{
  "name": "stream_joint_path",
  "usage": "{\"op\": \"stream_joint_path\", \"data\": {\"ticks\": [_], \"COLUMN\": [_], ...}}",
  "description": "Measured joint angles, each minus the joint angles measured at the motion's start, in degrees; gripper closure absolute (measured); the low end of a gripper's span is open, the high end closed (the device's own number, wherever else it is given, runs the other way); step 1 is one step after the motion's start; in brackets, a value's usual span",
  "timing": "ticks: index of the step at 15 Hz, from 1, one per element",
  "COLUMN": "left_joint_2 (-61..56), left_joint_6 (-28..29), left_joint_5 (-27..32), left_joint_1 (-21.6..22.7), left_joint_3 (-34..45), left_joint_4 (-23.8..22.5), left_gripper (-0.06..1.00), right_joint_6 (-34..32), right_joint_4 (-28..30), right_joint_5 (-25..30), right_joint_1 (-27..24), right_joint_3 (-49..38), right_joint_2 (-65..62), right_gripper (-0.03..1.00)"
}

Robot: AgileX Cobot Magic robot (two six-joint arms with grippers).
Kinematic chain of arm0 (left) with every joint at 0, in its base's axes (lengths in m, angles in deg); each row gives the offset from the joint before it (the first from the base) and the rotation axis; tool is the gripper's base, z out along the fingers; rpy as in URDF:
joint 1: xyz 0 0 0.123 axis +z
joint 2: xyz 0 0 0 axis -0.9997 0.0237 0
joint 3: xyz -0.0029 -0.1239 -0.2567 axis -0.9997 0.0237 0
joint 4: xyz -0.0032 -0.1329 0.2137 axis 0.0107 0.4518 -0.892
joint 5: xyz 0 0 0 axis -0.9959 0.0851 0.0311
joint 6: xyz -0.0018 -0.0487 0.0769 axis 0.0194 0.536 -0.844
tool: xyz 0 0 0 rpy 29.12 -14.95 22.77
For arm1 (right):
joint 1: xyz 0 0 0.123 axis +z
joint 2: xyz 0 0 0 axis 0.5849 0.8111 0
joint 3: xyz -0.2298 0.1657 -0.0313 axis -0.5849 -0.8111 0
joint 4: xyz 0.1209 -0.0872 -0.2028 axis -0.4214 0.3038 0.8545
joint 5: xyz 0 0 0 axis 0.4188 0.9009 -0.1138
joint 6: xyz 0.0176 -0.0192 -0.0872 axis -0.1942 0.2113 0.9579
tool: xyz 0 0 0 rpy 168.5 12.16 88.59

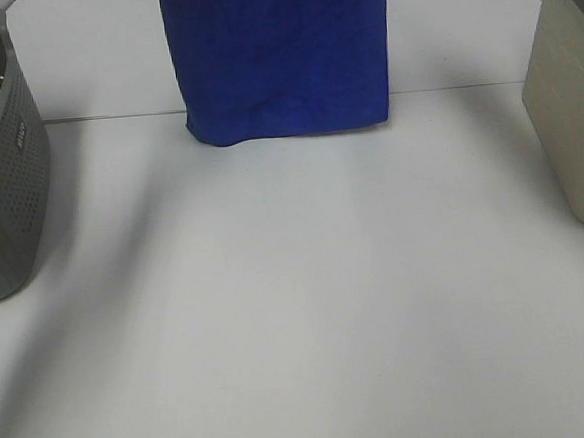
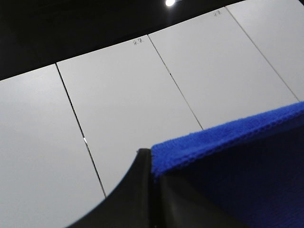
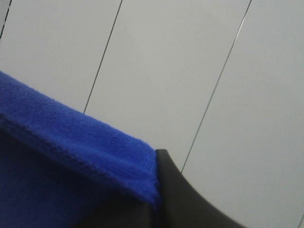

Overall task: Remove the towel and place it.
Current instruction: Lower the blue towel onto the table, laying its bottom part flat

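The deep blue towel (image 1: 283, 54) hangs as a flat sheet at the top middle of the exterior high view. Its upper edge runs out of frame and its lower edge sits close to the far part of the white table (image 1: 298, 309). Neither gripper shows in that view. In the left wrist view my left gripper (image 2: 151, 156) is shut on a hemmed corner of the towel (image 2: 237, 156). The right wrist view has my right gripper (image 3: 156, 159) shut on the towel's (image 3: 71, 156) other stitched corner. Both black finger pairs are pressed together with cloth between them.
A grey perforated basket (image 1: 3, 169) stands at the table's left edge. A beige bin (image 1: 570, 109) stands at the right edge. White wall panels with thin seams (image 2: 118, 95) fill the background behind the held corners.
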Motion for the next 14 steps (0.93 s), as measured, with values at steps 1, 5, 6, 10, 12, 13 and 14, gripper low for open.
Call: {"op": "stream_joint_path", "data": {"ticks": [1, 5, 6, 10, 12, 13, 14], "left_joint_2": [0.2, 0.2, 0.2, 0.2, 0.2, 0.2, 0.2], "left_joint_6": [-0.1, -0.1, -0.1, -0.1, -0.1, -0.1, 0.1], "left_joint_5": [0.4, 1.5, 1.6, 1.7, 1.8, 2.2, 3.4], "left_joint_1": [0.3, 0.3, 0.3, 0.3, 0.3, 0.3, 0.3], "left_joint_3": [-0.5, -0.6, -0.6, -0.6, -0.6, -0.6, -0.6], "left_joint_4": [0.0, -0.1, -0.2, -0.3, -0.3, -0.3, -0.3], "left_gripper": [0.94, 0.94, 0.94, 0.94, 0.94, 0.94, 0.94], "right_joint_6": [0.0, 0.0, 0.0, 0.0, 0.0, 0.0, 0.0], "right_joint_4": [-0.1, -0.1, -0.1, -0.2, -0.2, -0.3, -1.3], "right_joint_5": [-0.2, 0.3, 0.7, 1.6, 3.0, 4.5, 5.6], "right_joint_1": [0.0, 0.0, 0.0, 0.0, 0.0, 0.1, 0.2], "right_joint_3": [0.9, 0.9, 0.9, 0.9, 0.9, 0.9, 0.9], "right_joint_2": [0.5, 0.8, 0.8, 0.8, 0.8, 0.8, 0.8], "right_gripper": [0.95, 0.95, 0.95, 0.95, 0.95, 0.95, 0.95]}}
